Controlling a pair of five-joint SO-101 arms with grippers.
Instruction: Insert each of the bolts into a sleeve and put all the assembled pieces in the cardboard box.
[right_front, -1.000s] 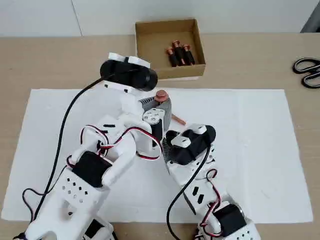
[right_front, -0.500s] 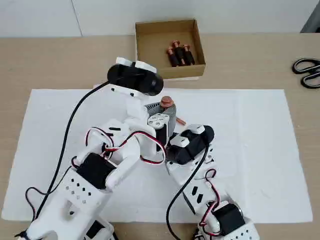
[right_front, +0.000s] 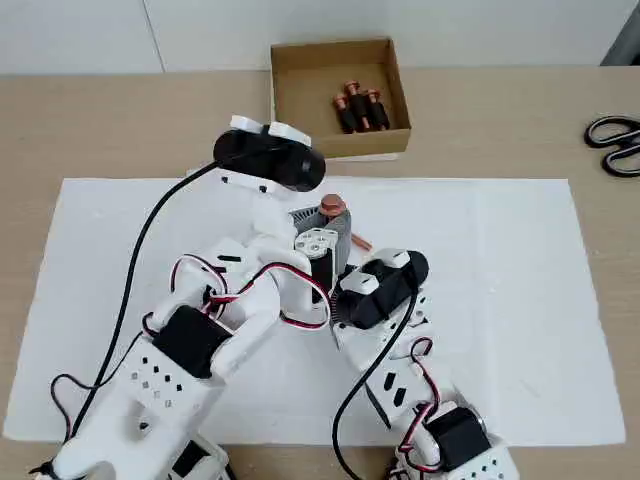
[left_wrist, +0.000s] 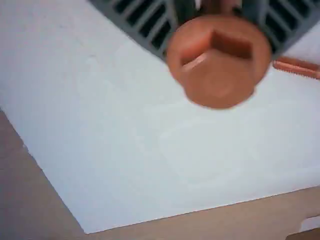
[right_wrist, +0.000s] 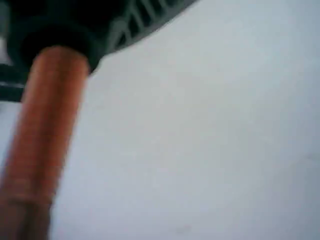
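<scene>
**Bolt slants through the sleeve, one hand at each end**
Our left hand (right_front: 320, 217) is clamped on the bolt (right_front: 332, 206) just under its head. The shaft runs down toward our right hand (right_wrist: 65, 20), which seems closed on the sleeve (right_wrist: 50, 35), thread poking past it. The box (right_front: 300, 100) lies beyond both, nearer the left.

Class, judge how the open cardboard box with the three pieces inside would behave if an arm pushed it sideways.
The cardboard box looks low and wide, so it would probably slide, not tip. Its thin walls suggest it is light. The round assembled pieces inside may roll about.
</scene>
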